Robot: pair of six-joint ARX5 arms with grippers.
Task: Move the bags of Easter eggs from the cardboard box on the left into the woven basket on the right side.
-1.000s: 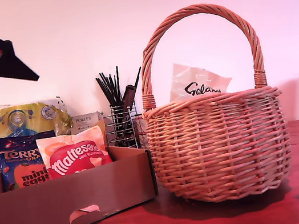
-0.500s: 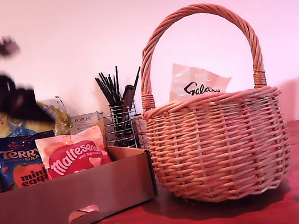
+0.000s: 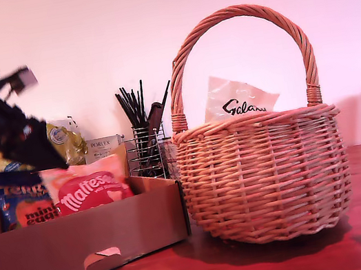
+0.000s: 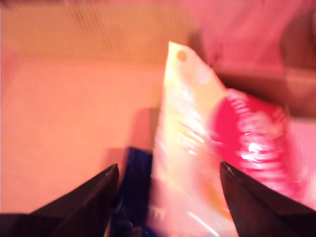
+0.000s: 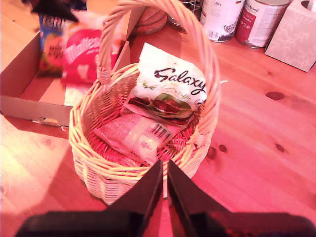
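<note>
The cardboard box (image 3: 81, 247) stands at the exterior view's left with a red-and-white Maltesers bag (image 3: 91, 189) and a dark blue Terry's bag (image 3: 19, 205) upright inside. My first gripper (image 3: 48, 157) hangs just above them. In the first wrist view it is open (image 4: 168, 173), its dark fingers (image 4: 96, 200) either side of the Maltesers bag's (image 4: 197, 163) top edge. The woven basket (image 3: 266, 183) holds a white Galaxy bag (image 3: 237, 100) and a pale bag (image 5: 138, 138) lying flat. My second gripper (image 5: 164, 170) is shut on nothing above the basket's rim (image 5: 84, 143).
Behind the box stand a yellow pack (image 3: 61, 133), a small white Porlex box (image 3: 102, 147) and a black wire utensil holder (image 3: 146, 148). Two cans (image 5: 222, 17) and a tissue box (image 5: 296, 34) stand beyond the basket. The tall handle (image 3: 232, 14) arches over the basket.
My first arm has come down from the exterior view's upper left to just above the bags in the box. The basket, the bags and my second arm have not moved.
</note>
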